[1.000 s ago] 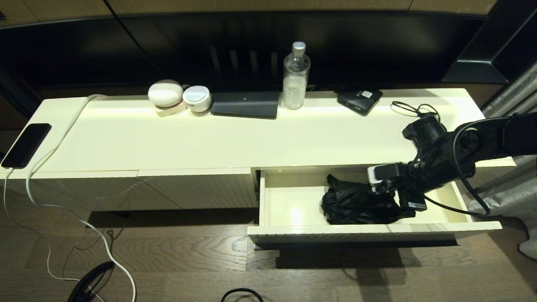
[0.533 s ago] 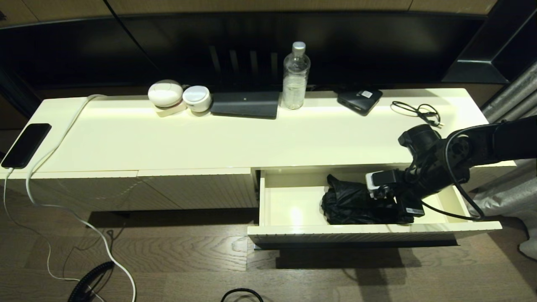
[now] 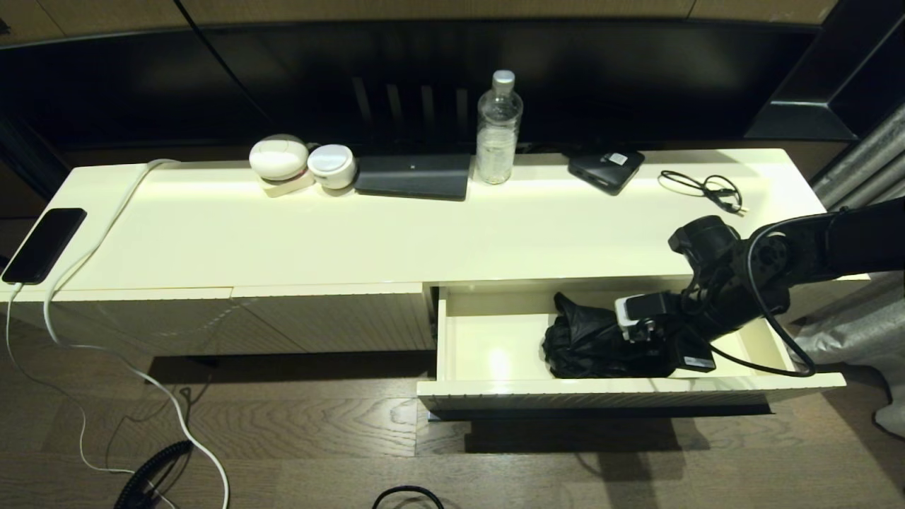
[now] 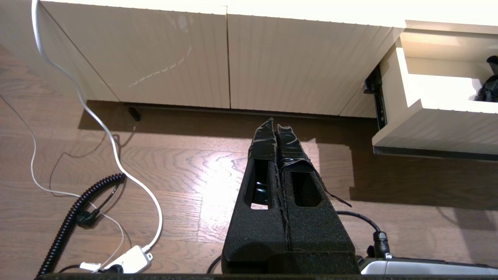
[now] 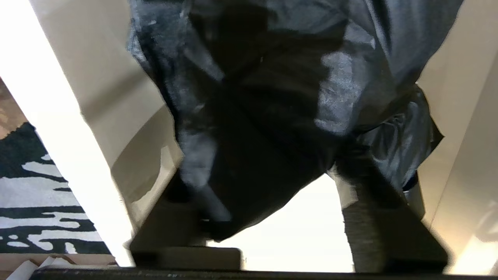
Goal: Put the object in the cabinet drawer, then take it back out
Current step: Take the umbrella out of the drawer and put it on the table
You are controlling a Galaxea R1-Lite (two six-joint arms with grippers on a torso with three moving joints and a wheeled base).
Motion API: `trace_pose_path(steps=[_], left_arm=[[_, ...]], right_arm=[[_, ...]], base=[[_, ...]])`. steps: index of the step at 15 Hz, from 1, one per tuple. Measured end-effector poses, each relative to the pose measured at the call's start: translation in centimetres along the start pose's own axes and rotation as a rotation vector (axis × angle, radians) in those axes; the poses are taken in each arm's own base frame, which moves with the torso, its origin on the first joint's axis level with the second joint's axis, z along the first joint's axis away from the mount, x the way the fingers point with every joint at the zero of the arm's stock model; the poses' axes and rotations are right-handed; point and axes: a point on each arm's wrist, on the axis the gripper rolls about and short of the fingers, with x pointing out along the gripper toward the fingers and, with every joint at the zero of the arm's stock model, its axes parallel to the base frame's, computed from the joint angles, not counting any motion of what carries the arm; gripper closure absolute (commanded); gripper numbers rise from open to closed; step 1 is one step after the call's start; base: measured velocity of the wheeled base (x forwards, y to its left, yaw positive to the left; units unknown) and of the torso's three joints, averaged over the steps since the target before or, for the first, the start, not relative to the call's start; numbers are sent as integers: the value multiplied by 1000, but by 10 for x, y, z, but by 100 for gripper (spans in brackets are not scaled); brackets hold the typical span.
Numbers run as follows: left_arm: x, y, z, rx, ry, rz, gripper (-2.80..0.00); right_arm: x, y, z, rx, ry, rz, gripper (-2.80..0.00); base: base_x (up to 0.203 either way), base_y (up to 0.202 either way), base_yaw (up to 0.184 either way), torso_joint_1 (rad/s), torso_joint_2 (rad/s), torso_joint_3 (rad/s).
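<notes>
The cabinet drawer (image 3: 629, 387) stands pulled out at the right, cream inside, and its ribbed front (image 4: 435, 128) also shows in the left wrist view. The black folding umbrella (image 3: 587, 343) lies bundled in the drawer's middle. My right gripper (image 3: 664, 346) reaches down into the drawer at the umbrella's right end. In the right wrist view its fingers (image 5: 373, 217) are half open on either side of the shiny fabric (image 5: 272, 97), closing. My left gripper (image 4: 276, 124) is shut on nothing, parked low over the wooden floor left of the drawer.
On the cabinet top stand a clear bottle (image 3: 498, 127), a flat dark device (image 3: 413, 175), two white round cases (image 3: 279, 157), a small black box with a white label (image 3: 606, 168), a thin black cable (image 3: 703, 187) and a phone (image 3: 44, 244). White cables trail on the floor (image 4: 116, 155).
My right gripper has sunk lower into the drawer and shifted left, closing in over the umbrella's right end. The umbrella and the left arm have stayed put.
</notes>
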Motion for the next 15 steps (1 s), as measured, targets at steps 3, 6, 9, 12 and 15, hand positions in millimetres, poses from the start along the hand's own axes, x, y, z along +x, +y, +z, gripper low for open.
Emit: trace_pose_path(steps=[3,6,9,12,15], left_arm=[[0,0,0,0,0,0,0],[0,0,0,0,0,0,0],[0,0,0,-1,0,0,0],[0,0,0,0,0,0,0],[0,0,0,0,0,0,0]], right_arm=[[1,0,0,0,0,1,0],[-5,2,0,-1,-1,-6,0],[-22,7,2,-1,-5,-28,0],[-49,11,5,17,-16,-82,0],[-79,15,9,9,-30,-133,0]], base=[[0,0,0,0,0,0],[0,0,0,0,0,0],[0,0,0,0,0,0],[0,0,0,0,0,0],[0,0,0,0,0,0]])
